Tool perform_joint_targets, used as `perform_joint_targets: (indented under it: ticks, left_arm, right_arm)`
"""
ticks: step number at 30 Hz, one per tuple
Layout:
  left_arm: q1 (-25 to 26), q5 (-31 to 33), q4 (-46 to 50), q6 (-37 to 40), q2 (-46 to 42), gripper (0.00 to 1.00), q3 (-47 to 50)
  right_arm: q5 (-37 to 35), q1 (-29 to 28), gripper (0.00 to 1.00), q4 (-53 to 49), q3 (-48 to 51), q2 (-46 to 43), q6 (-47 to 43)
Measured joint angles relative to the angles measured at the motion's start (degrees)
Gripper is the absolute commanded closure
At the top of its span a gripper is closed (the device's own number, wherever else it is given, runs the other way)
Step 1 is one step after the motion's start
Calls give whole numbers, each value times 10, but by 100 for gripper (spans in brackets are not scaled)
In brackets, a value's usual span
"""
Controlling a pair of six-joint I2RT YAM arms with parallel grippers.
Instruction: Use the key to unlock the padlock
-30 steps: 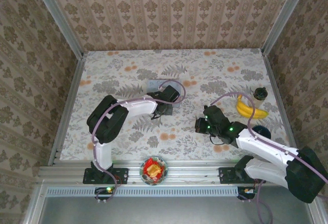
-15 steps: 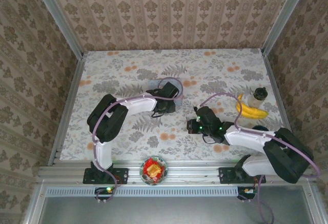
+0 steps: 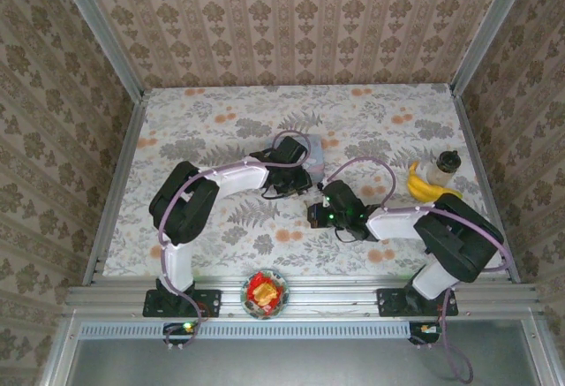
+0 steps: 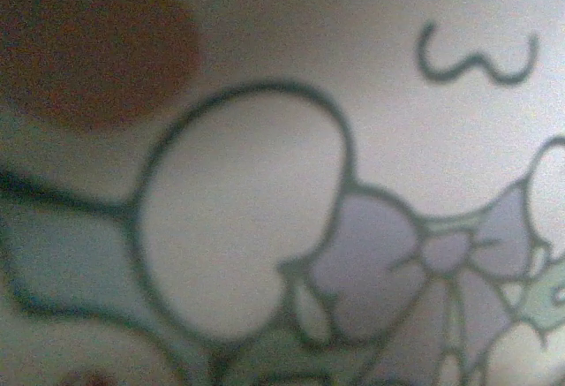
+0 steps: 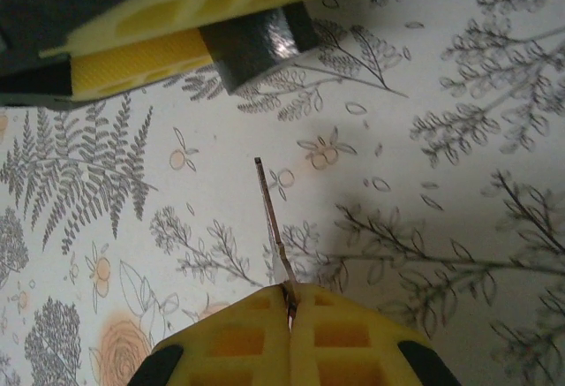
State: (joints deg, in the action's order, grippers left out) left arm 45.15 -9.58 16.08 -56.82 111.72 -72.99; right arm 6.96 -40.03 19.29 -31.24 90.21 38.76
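In the right wrist view my right gripper (image 5: pixel 291 302) is shut on the key (image 5: pixel 270 218), a thin dark sliver pointing up and away from the yellow fingertips. Just beyond the key's tip, the dark squarish padlock (image 5: pixel 260 43) sticks out from between the left gripper's yellow fingers (image 5: pixel 212 2), which are shut on it. From above, the left gripper (image 3: pixel 298 181) and right gripper (image 3: pixel 314 214) sit close together at mid-table, with the pale blue tin (image 3: pixel 315 150) right behind the left one. The tin's cartoon print (image 4: pixel 238 218) looms blurred in the left wrist view.
A banana (image 3: pixel 429 190) and a small capped bottle (image 3: pixel 447 163) lie at the right side of the floral table (image 3: pixel 203 130). A small bowl (image 3: pixel 265 291) with red and yellow contents sits on the front rail. Patterned walls enclose three sides.
My right gripper has swung left across the table toward the left gripper, key still held. The left gripper has shifted right, and the tin moved with it.
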Motion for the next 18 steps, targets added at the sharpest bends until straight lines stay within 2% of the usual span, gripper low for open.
perform_joint_targets:
  ticks: [9,18]
  left_arm:
    - [-6,-12,-12,-6,0,73,4]
    - [-6,-12,-13,-6,0,73,5]
  right_arm:
    - [14,2,100,41,-17,44,14]
    - [28,16,100,77,-13,50,24]
